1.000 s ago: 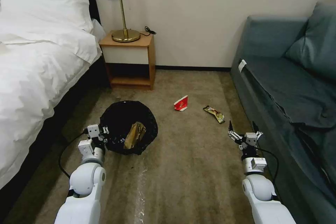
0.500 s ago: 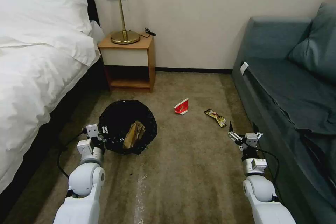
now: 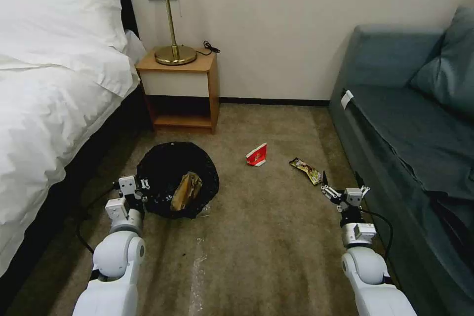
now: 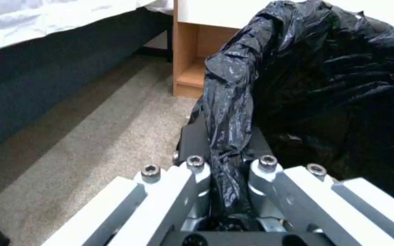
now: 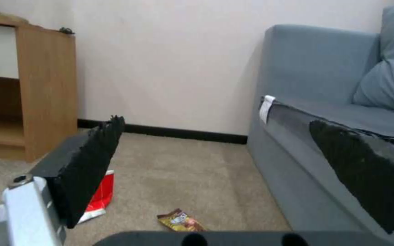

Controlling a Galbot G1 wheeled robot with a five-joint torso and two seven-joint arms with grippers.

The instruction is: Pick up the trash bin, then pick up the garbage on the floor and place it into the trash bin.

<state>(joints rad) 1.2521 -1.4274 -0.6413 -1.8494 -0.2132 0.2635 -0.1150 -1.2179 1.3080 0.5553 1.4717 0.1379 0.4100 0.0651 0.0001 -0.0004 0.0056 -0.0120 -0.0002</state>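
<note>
The trash bin (image 3: pixel 168 170), lined with a crinkled black bag, hangs low at the left with a crumpled brown paper bag (image 3: pixel 185 190) inside. My left gripper (image 3: pixel 137 190) is shut on its near rim; the left wrist view shows the fingers pinching the black bag (image 4: pixel 226 112). A red-and-white carton (image 3: pixel 256 154) and a flat snack wrapper (image 3: pixel 305 170) lie on the carpet ahead. My right gripper (image 3: pixel 340 181) is open, just short of the wrapper. The right wrist view shows the carton (image 5: pixel 100 197) and wrapper (image 5: pixel 181 220) between its fingers (image 5: pixel 90 160).
A white bed (image 3: pixel 44 89) runs along the left and a blue-grey sofa (image 3: pixel 410 123) along the right. A wooden nightstand (image 3: pixel 180 91) with a brass lamp (image 3: pixel 173 34) stands against the back wall. Open carpet lies between them.
The whole head view has shifted: the litter, nightstand and sofa sit slightly lower and nearer, so the camera has moved forward. Both grippers keep their poses, the left still holding the bin.
</note>
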